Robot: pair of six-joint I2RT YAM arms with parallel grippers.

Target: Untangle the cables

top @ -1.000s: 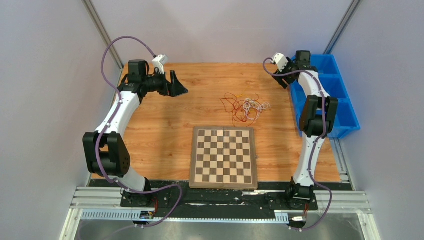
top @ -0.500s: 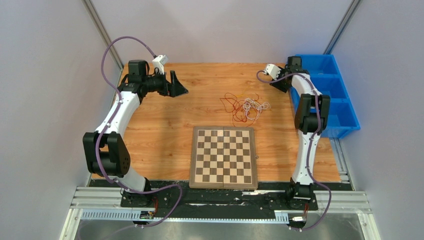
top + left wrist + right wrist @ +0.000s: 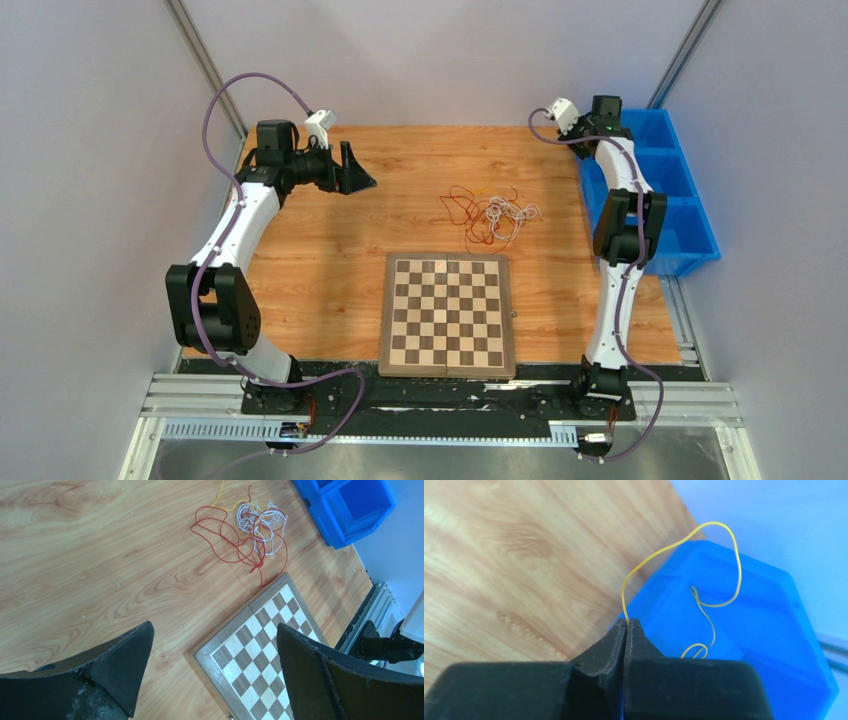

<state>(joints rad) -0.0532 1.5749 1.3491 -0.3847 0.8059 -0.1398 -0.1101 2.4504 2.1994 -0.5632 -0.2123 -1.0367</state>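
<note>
The yellow wire [image 3: 624, 602] rises from the closed tips of the right gripper [image 3: 626, 625], which pinches it at one end; its springy loops arch over the blue bin [image 3: 685, 225], which stands to the right of the chessboard [image 3: 447, 313] and beyond it; whether the loops touch the bin floor cannot be told. The step in hand looks like putting a separated strand away; it would go best with the pinch carried well inside the rim and lowered before release, since so stiff a loop may spring back over the wall and hang outside.

The tangle of cables [image 3: 490, 214], red, white and a little yellow, lies on the table [image 3: 330, 260] just past the chessboard's far edge; one red strand trails down to that edge and might catch on the board's raised border when drawn out.

The left gripper [image 3: 357, 167] hovers well beyond the chessboard's far left corner, jaws wide, holding nothing; nothing lies between it and the tangle, so it could pin the knot for later pulls.
</note>
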